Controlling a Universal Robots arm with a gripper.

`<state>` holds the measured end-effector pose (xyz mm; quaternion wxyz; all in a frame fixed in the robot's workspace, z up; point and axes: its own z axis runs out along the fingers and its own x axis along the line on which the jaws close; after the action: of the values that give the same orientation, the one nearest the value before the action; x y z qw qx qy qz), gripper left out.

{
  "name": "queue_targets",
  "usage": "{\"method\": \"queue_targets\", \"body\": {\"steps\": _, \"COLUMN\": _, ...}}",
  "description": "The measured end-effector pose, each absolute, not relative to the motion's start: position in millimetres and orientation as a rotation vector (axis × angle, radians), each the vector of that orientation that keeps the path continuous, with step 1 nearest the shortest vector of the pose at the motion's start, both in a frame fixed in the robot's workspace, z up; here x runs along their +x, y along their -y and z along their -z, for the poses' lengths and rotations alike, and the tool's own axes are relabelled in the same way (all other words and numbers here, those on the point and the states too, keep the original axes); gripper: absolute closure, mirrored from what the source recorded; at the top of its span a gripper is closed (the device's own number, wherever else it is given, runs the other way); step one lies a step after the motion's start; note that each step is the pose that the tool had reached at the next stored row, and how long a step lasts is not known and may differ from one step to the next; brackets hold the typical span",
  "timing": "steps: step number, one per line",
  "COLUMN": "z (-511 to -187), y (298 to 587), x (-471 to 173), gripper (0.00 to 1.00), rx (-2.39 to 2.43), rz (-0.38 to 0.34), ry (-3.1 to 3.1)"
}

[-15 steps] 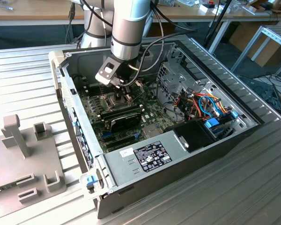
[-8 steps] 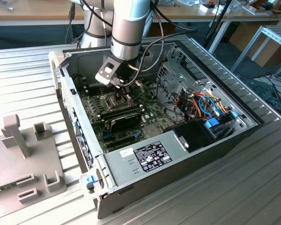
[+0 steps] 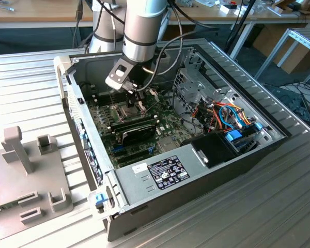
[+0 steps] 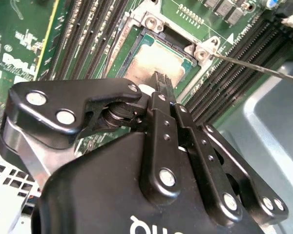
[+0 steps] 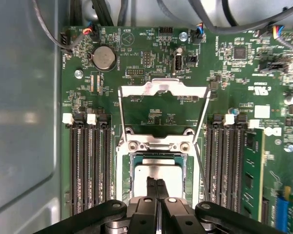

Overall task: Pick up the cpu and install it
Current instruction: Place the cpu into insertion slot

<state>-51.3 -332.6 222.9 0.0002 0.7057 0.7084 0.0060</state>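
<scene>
On the motherboard the cpu lies flat in its socket, beneath the clenched gripper.

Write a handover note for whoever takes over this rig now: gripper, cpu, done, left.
Gripper: fingers shut, tips together above the socket in the first wrist view.
Small flat square silver-grey cpu: lying in the socket on the green motherboard, under the tips; contact cannot be told.
Done: cpu sits in socket.
Left: hinged metal socket frame is open, not yet closed.
</scene>
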Motion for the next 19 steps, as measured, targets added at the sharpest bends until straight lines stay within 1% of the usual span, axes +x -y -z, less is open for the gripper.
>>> {"method": "queue_targets", "body": {"steps": 10, "z": -264, "y": 333, "x": -51, "gripper": 0.89, "rx": 2.216, "rz": -0.017, "ry": -2.225}}
{"method": "queue_targets", "body": {"steps": 19, "z": -281, "y": 333, "x": -51, "gripper": 0.89, "rx": 2.213, "rz": -0.01, "ry": -2.221}}
